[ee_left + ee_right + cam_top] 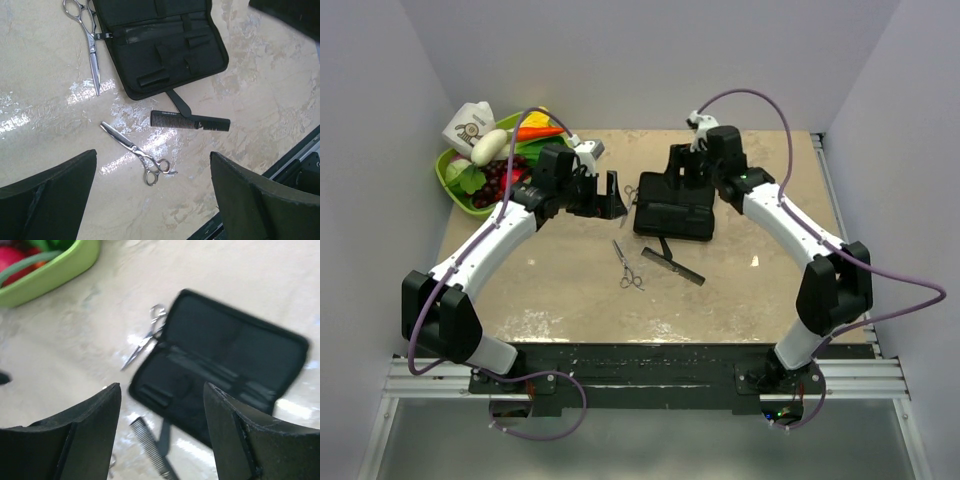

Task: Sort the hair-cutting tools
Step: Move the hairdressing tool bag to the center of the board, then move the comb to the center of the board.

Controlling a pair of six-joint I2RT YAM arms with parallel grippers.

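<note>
Right now we hold nothing: both sets of fingers stand apart, left gripper (150,200) and right gripper (162,435) alike. Thinning scissors (136,152) lie diagonally on the bench, slim and silver, nearer our left arm; comb (190,121) beside them, second scissors (89,40) touching the open case (160,45).

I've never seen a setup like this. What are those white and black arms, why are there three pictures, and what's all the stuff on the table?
Two robot arms are bolted to a table. One picture looks down from above; the other two come from cameras on each wrist.

On the table lie an open black case, a black comb, one pair of scissors near the comb and another pair beside the case. A green basket of toy food sits in the far corner.

The left gripper and the right gripper are both open, holding nothing.
</note>
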